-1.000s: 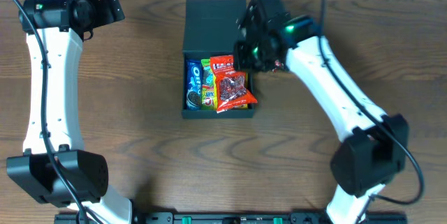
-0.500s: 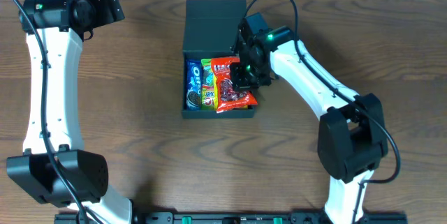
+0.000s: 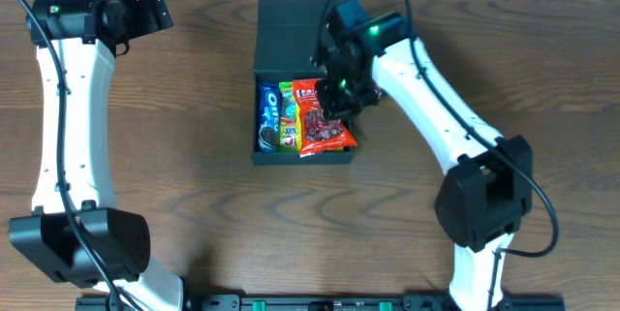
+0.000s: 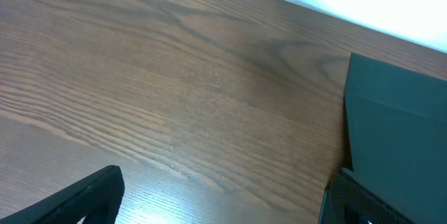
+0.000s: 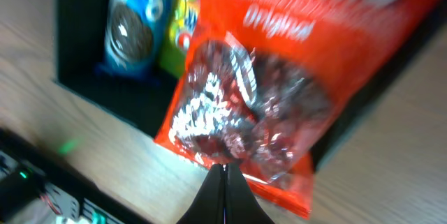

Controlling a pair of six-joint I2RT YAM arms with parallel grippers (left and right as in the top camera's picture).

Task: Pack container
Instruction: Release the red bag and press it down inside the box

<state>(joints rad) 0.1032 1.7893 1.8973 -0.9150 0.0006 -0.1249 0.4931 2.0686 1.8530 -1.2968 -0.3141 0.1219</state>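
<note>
The container (image 3: 300, 159) is a dark charcoal box at the table's middle, its flap lid (image 3: 291, 30) open toward the back. In it lie a blue cookie bag (image 3: 268, 117), a green-yellow bag (image 3: 288, 117) and a red snack bag (image 3: 325, 129), which overhangs the right front corner. My right gripper (image 3: 339, 88) is shut just above the red bag's far end, with nothing seen between its fingers. In the right wrist view the closed fingertips (image 5: 225, 172) point at the red bag (image 5: 279, 77). My left gripper (image 3: 145, 11) is open and empty at the far left.
The left wrist view shows wood tabletop between my open fingers (image 4: 223, 203), with the container's lid (image 4: 398, 133) at the right. The right arm's cable arcs above the box. The box's dark wall (image 5: 77, 42) edges the bags in the right wrist view.
My right gripper swung down over the red bag, then shifted slightly back toward the lid. The red bag lies a little flatter in the box. The left arm has not moved.
</note>
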